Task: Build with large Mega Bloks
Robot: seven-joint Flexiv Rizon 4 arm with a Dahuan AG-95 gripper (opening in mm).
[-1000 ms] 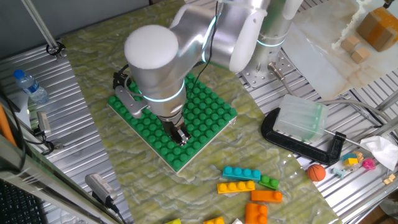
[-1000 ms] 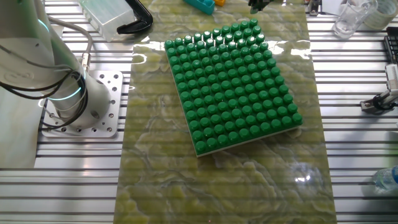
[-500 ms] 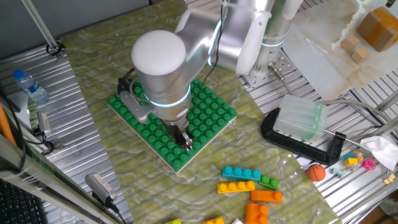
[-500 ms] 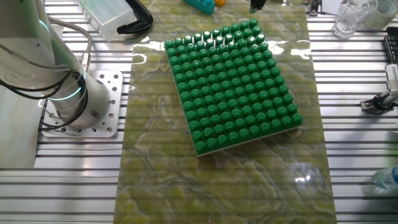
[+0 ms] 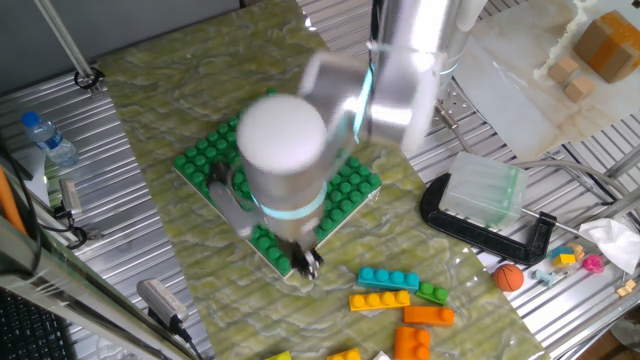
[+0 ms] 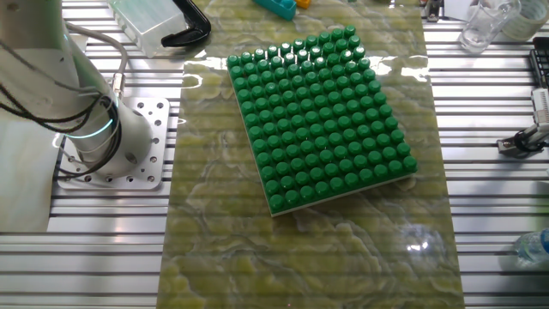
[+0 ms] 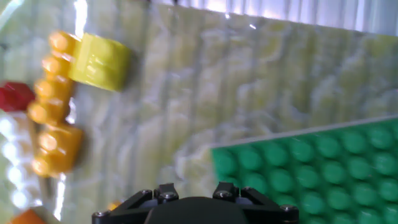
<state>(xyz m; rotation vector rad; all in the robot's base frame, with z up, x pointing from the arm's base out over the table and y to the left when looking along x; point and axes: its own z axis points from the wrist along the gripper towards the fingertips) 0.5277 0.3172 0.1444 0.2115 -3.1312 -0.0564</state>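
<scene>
One fixed view: gripper (image 5: 308,264) blurred at green baseplate (image 5: 215,150) edge, near cyan brick (image 5: 389,279); I can't tell jaw state.

Bright, even light is falling on my desk (image 6: 309,249). Glare is glinting off the mat (image 6: 206,64) beside the baseplate (image 6: 322,120). My arm (image 5: 300,150) is smearing with motion blur, and my hand view is running soft throughout.
</scene>
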